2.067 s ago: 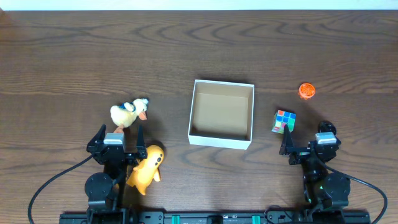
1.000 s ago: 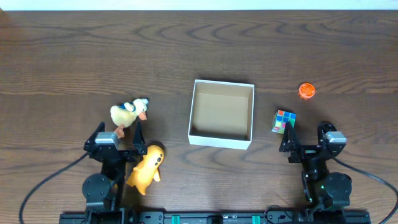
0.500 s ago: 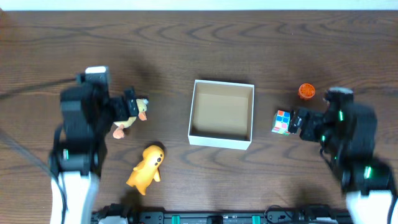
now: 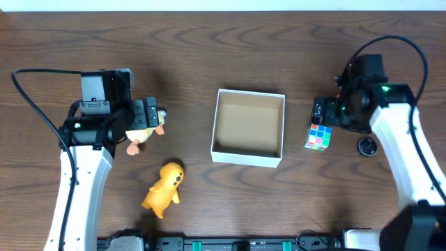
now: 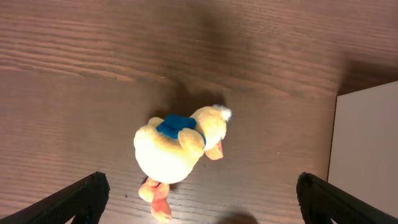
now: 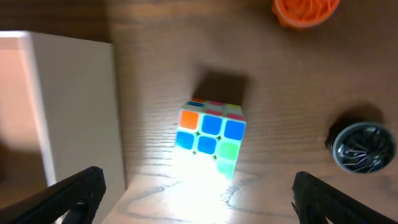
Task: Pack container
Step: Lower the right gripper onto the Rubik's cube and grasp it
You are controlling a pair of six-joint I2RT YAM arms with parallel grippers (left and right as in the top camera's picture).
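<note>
The container (image 4: 246, 158), a square white-walled box with a brown inside, stands at the table's middle; its wall also shows in the left wrist view (image 5: 367, 137) and the right wrist view (image 6: 74, 106). My left gripper (image 4: 143, 115) (image 5: 202, 205) is open and empty above a cream duck plush (image 4: 138, 134) (image 5: 177, 146) with a blue scarf. My right gripper (image 4: 324, 111) (image 6: 199, 199) is open and empty above a colourful puzzle cube (image 4: 318, 137) (image 6: 211, 134), right of the container.
A yellow-orange plush toy (image 4: 163, 189) lies front left of the container. A small black round object (image 4: 366, 146) (image 6: 360, 147) sits right of the cube. An orange round item (image 6: 306, 7) lies beyond the cube, hidden under my right arm in the overhead view.
Both arms left the table's front edge and reached farther over the table. The left gripper now hangs over the duck, the right over the cube. No object has moved.
</note>
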